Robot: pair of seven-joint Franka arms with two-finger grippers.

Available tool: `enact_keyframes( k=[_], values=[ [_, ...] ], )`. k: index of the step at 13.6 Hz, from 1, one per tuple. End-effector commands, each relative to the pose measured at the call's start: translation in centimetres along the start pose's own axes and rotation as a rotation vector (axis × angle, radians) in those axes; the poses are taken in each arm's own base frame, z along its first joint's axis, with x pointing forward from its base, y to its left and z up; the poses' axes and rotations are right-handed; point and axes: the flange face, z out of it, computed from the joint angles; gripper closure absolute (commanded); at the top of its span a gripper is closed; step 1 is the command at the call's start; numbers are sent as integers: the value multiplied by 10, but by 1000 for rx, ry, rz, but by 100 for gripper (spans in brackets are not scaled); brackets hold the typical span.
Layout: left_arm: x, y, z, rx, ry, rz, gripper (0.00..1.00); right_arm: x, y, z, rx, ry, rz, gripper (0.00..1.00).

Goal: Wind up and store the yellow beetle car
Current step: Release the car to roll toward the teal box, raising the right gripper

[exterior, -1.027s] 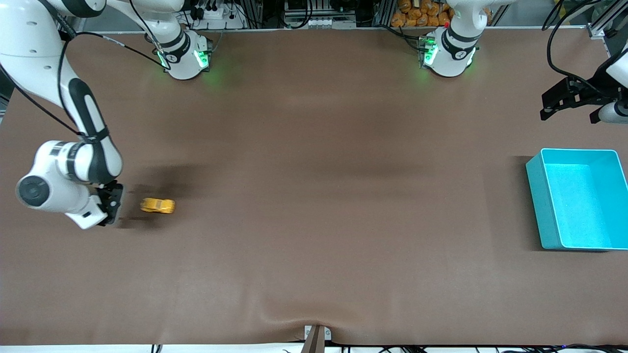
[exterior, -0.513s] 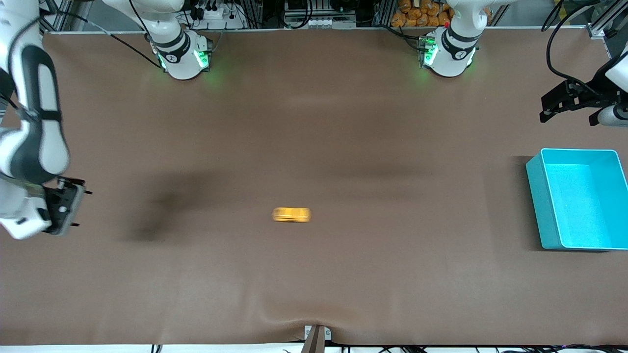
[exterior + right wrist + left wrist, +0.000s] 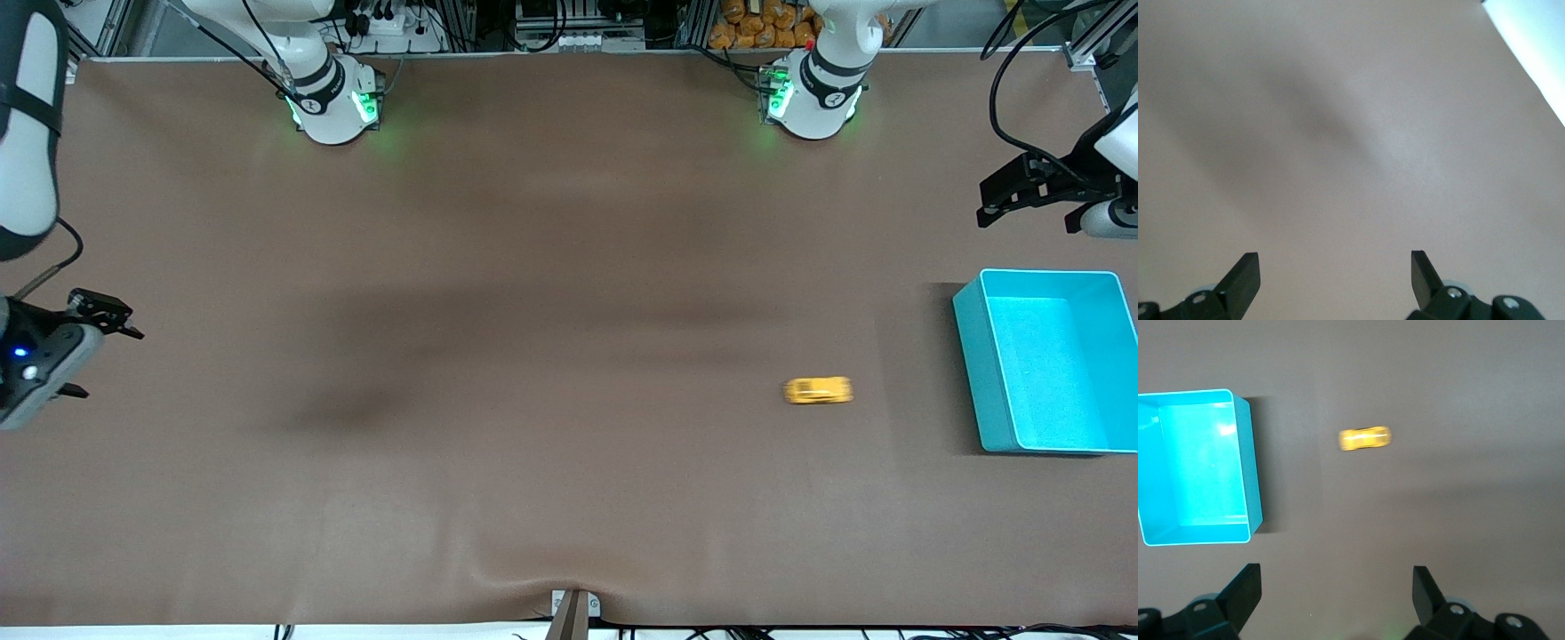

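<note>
Front view, brown table [image 3: 533,267], yellow beetle car [image 3: 818,390] near teal bin [image 3: 969,356], both tools wide.

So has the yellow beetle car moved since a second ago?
Yes. The yellow beetle car has run across the table from the right arm's end toward the left arm's end, and now sits close to the teal bin, not in it.

yellow beetle car [image 3: 818,390] on the table [image 3: 569,498], just beside the bin [image 3: 969,356], toward the left arm's end; the bin holds nothing visible.
</note>
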Motion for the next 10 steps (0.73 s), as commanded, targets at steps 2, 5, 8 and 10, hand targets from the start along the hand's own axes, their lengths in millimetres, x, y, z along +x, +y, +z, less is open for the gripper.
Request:
enact_keyframes(
  k=[2, 5, 8, 10],
  values=[
    [4, -4, 3, 8, 4, 0, 0, 0, -40, -56, -4, 13, 194, 0],
    [16, -11, 21, 5, -23, -7, 0, -2, -49, -86, -13, 23, 392, 0],
    [38, -54, 66, -7, -83, -82, 0, -15, -51, -100, 9, 51, 780, 0],
    [60, -103, 122, -30, -125, -151, 0, -13, -66, -114, 0, 49, 846, 0]
  ],
)
